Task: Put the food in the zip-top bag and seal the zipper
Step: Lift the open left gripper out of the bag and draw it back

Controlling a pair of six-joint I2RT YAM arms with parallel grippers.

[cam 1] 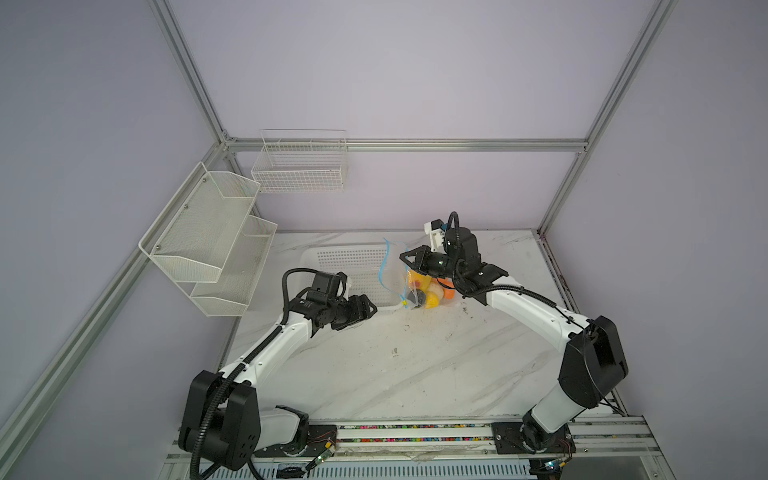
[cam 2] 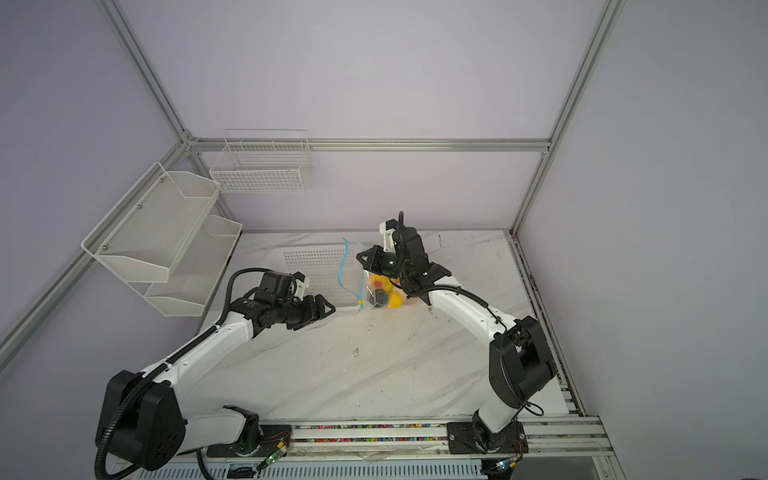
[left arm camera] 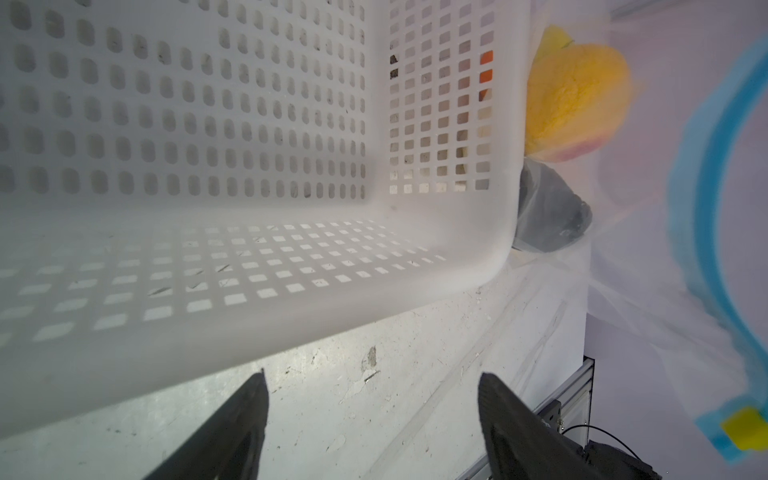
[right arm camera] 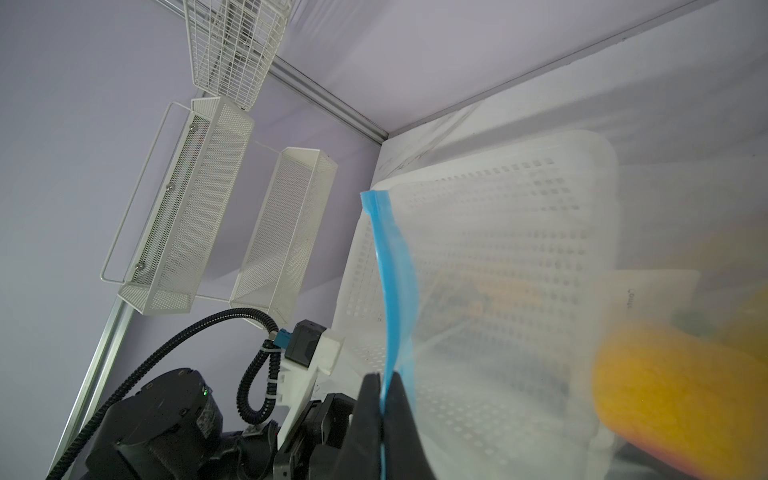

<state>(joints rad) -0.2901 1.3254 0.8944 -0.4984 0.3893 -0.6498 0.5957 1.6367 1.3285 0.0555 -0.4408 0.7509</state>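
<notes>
Bag [cam 1: 397, 282]: upright on table [cam 1: 415, 365], touching basket [cam 1: 345, 262], on its right in both top views. Food [cam 1: 432, 296] inside, orange, yellow and dark pcs piled at bottom. Zipper [cam 1: 384, 266] curving up from yellow slider [cam 1: 404, 302] at low near end. R gripper [right arm camera: 380, 376] pinched tight on zipper strip, upper end. L gripper [left arm camera: 372, 374] jaws apart, empty, low by basket's near corner, slider just ahead.
</notes>
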